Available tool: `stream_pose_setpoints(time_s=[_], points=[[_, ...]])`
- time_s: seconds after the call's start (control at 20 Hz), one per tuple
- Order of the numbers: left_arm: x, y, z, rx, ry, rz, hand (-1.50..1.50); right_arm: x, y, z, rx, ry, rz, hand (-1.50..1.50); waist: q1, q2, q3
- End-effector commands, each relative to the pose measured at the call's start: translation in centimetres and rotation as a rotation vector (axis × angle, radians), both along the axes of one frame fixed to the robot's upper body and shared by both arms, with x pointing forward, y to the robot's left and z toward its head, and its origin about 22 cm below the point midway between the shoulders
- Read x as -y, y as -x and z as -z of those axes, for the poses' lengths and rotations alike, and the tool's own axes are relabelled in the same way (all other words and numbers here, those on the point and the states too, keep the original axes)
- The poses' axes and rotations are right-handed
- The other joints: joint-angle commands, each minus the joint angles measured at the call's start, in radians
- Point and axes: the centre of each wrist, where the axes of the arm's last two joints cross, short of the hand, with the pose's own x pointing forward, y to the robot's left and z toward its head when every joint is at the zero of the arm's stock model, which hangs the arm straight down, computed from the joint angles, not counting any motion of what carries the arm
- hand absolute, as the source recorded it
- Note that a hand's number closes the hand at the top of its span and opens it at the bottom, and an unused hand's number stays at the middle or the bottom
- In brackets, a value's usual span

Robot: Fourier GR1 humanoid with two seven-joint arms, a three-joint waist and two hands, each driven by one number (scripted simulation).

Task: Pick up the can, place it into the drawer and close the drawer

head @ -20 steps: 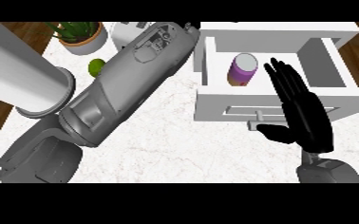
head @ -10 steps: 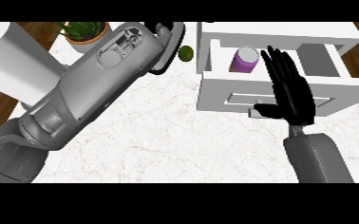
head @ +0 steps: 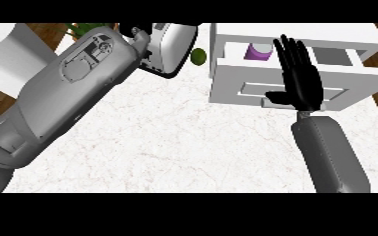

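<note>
Currently right hand (head: 299,77) is flat, fingers straight, laid against the white drawer (head: 244,82) front, holding nothing. Purple can (head: 258,52) sits inside the drawer, partly hidden. Left hand's fingers can't be made out; its forearm (head: 70,87) crosses the marble counter (head: 184,145).

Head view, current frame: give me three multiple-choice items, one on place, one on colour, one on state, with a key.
1. Where is the can?
A. inside the drawer
B. on the counter
C. in the left hand

2. What colour is the can's side?
A. red
B. purple
C. yellow

3. How is the right hand?
A. curled round the can
B. fist on the counter
C. open, fingers straight

Key:
1 A, the can sits within the drawer walls.
2 B, its side shows purple.
3 C, the right hand lies flat over the drawer's front.
</note>
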Motion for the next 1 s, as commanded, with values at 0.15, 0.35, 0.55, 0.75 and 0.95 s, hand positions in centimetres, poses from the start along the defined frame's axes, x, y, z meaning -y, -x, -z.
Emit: stream_pose_setpoints(time_s=[0.15,0.35,0.55,0.75,0.95], points=[[-3.2,0.8,0.3,-0.024,-0.007,0.006,-1.50,-2.1,-4.1,-0.4,-0.003,-0.036,0.036,-1.50,0.025,0.032,0.023],[-3.4,2.3,0.9,-0.035,0.002,0.017,-1.50,-1.2,-5.0,0.3,0.014,-0.017,0.054,-1.50,0.018,0.030,0.024],[-4.9,2.4,3.2,-0.037,-0.014,-0.002,-1.50,-1.8,-6.7,-1.2,0.038,-0.011,0.068,-1.50,0.014,0.041,0.023],[-4.0,4.0,2.6,-0.028,-0.007,0.009,-1.50,-1.8,-8.0,-2.7,0.049,-0.021,0.073,-1.50,0.027,0.038,0.024],[-4.0,3.9,3.0,-0.029,-0.020,0.018,-1.50,-3.5,-9.1,-4.4,0.071,-0.007,0.085,-1.50,0.022,0.043,0.024]])
